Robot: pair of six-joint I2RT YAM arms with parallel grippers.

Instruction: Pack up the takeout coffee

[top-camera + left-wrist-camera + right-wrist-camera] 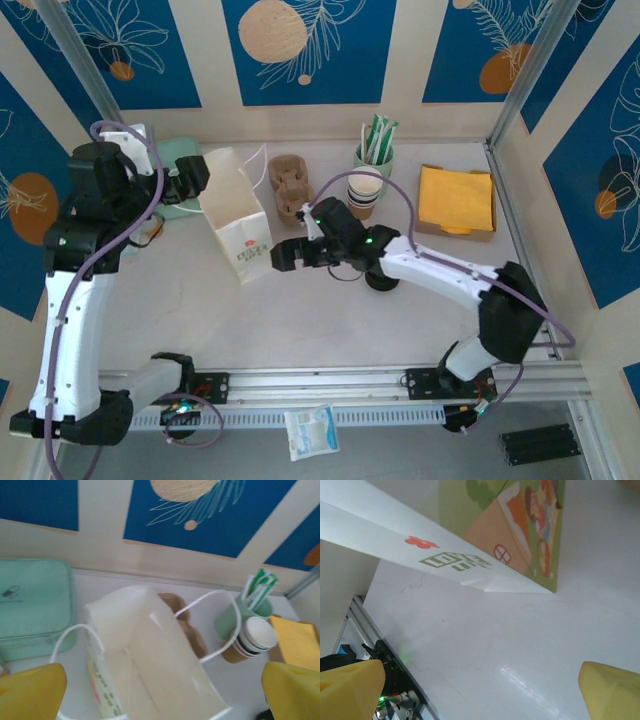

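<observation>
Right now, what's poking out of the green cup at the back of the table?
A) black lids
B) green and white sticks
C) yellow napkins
B: the green cup, next to the stack of paper cups, holds green and white sticks, while the yellow napkins lie apart, further right.

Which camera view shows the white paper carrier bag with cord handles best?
The top external view: the white paper carrier bag stands whole and upright there, with its surroundings visible. The left wrist view looks down into its open mouth from close up, cropped at the bottom. The right wrist view gives parts of two printed sides and the bottom edge.
</observation>
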